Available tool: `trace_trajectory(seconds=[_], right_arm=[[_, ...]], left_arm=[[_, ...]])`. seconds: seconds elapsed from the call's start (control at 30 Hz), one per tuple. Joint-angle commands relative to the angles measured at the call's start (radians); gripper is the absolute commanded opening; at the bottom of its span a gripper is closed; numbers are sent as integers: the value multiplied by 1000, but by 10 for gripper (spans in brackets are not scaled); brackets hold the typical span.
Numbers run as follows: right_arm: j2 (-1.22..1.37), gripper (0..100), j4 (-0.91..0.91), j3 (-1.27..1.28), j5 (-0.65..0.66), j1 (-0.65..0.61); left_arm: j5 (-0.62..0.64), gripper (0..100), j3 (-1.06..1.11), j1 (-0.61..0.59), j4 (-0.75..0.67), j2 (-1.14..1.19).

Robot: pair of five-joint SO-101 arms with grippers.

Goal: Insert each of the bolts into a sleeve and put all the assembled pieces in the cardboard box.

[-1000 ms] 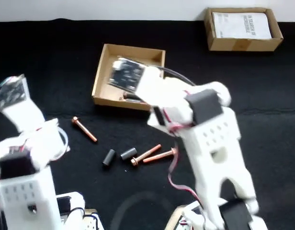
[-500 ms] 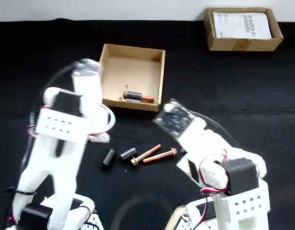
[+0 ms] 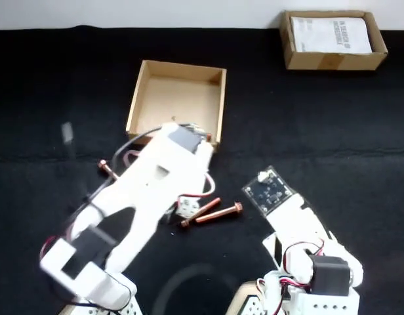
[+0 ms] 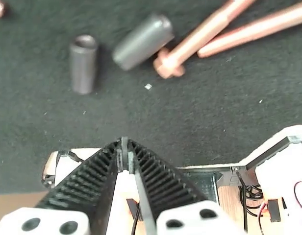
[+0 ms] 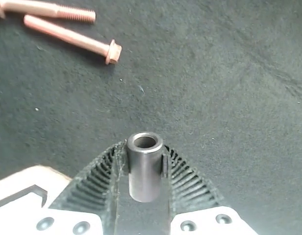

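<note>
My left gripper [image 4: 125, 151] is shut on nothing and hangs over the black mat just short of two dark sleeves [image 4: 84, 63] [image 4: 142, 41]. Beside them lie two copper bolts [image 4: 200, 36] [image 4: 259, 29], which the high view shows as the left bolt [image 3: 202, 211] and the right bolt [image 3: 220, 213]. A third bolt [image 3: 107, 168] pokes out by the left arm [image 3: 143, 197]. My right gripper [image 5: 145, 149] is shut on a dark sleeve [image 5: 143, 171] held upright with its bore showing. Two bolts [image 5: 72, 39] [image 5: 48, 11] lie ahead of it. The cardboard box [image 3: 179, 98] sits behind the left arm.
A second cardboard box [image 3: 333, 39] with a paper sheet inside stands at the far right of the black mat. The right arm [image 3: 300, 236] stands near the front edge at the right. The left arm stretches across the middle and hides the box's near wall.
The left arm swung from the left side in over the middle, above the sleeves. The right arm drew back from the cardboard box to the near right.
</note>
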Motion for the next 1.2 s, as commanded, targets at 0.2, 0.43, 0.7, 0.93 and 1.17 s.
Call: trace_trajectory(seconds=[0.2, 0.43, 0.7, 0.93, 1.17], right_arm=[[-15, 7, -73, 54, 71, 102], [-15, 7, -96, 54, 71, 102], [-13, 7, -124, 54, 71, 97], [-13, 7, -145, 54, 72, 97], [-13, 7, -147, 54, 72, 97]], left_arm=[[37, 9, -266, 157, 0, 278], [57, 9, -381, 163, 48, 455], [52, 9, -483, 136, 49, 587], [48, 9, -564, 90, 52, 653], [44, 9, -717, -102, 58, 664]])
